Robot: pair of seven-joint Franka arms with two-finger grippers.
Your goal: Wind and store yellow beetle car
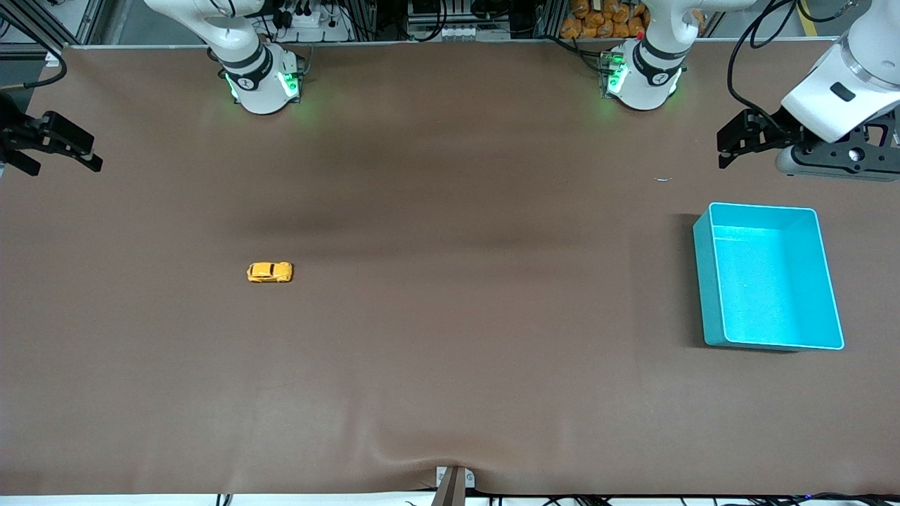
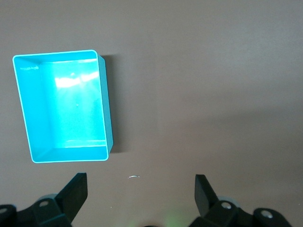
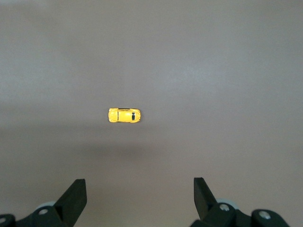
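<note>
The left gripper (image 1: 731, 144) hangs in the air over the left arm's end of the table, near the edge where the bases stand, its fingers (image 2: 75, 191) spread wide and holding nothing. The turquoise bin (image 1: 705, 281) sits on the brown table (image 1: 450, 211) nearer the front camera, close to that same end. The right gripper (image 1: 74, 151) waits over the right arm's end edge, fingers (image 3: 73, 196) likewise spread apart and empty. The yellow beetle car (image 1: 269, 272) stands alone on its wheels on the table, toward the right arm's end, well apart from the bin.
</note>
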